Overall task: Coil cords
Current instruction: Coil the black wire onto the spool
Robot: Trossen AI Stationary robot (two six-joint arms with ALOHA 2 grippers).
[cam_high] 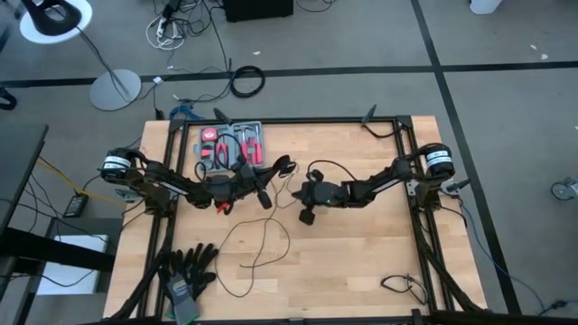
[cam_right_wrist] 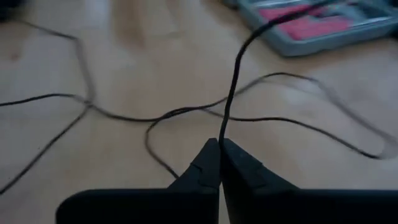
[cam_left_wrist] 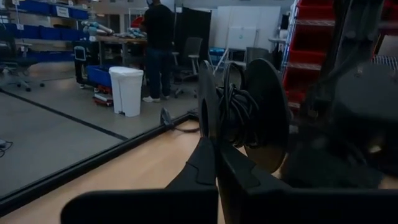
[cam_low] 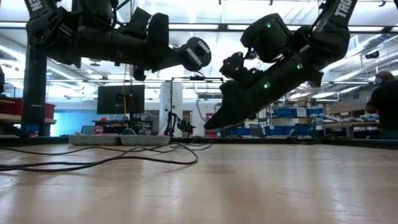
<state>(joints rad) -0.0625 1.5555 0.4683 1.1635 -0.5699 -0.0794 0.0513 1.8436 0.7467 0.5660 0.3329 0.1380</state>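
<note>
The right gripper [cam_right_wrist: 220, 144], over the table centre, is pinched shut on the thin black wire [cam_right_wrist: 231, 93], and should pull gently toward the left gripper [cam_left_wrist: 214, 140], which clamps the round black disc [cam_left_wrist: 264, 115] with wound turns.

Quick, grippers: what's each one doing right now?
Left gripper: shut on the puck, wire wound around it.
Right gripper: shut on the wire, above the table.

Both arms reach inward above the counter's middle. Left gripper [cam_left_wrist: 214, 146]: fingers closed, raised. Right gripper [cam_right_wrist: 219, 148]: fingers closed, angled downward.
</note>
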